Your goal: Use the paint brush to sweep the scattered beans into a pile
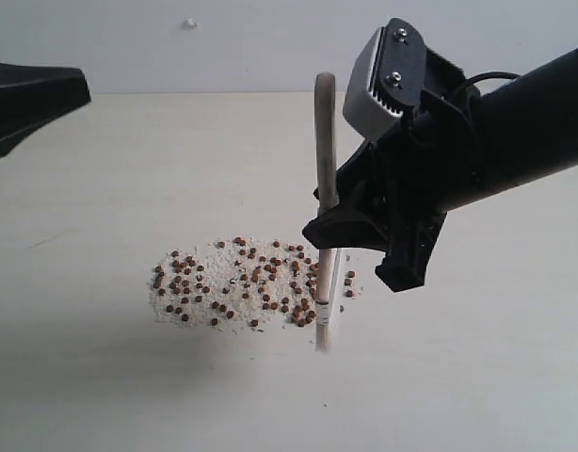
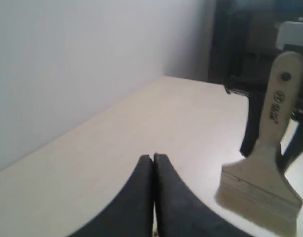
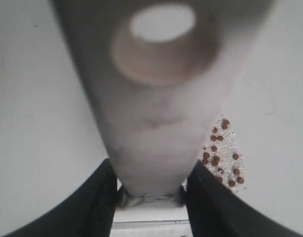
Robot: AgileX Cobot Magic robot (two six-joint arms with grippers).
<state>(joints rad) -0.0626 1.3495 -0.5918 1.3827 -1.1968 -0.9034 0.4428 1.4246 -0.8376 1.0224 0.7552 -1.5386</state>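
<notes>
Above the pale surface [image 1: 477, 386] the right gripper [image 3: 151, 202] pinches the paint brush [image 1: 325, 141] upright at the beans' [image 1: 232, 282] right edge, not yet sweeping; next, lower it and drag leftward

the beans [image 1: 234, 282] are reddish-brown specks dotted over a patch of white grains [image 1: 214, 256]. the paint brush [image 2: 270, 148] has a pale wooden handle with a dark hole and dark print, a dull tan-grey ferrule [image 2: 257, 187] and cream bristles [image 2: 270, 213]. the table [image 1: 110, 188] is plain pale cream and the wall [image 1: 223, 42] is light grey. the right gripper [image 1: 338, 231] and left gripper [image 2: 153, 165] are black. the camera housing [image 1: 378, 80] is grey.
</notes>
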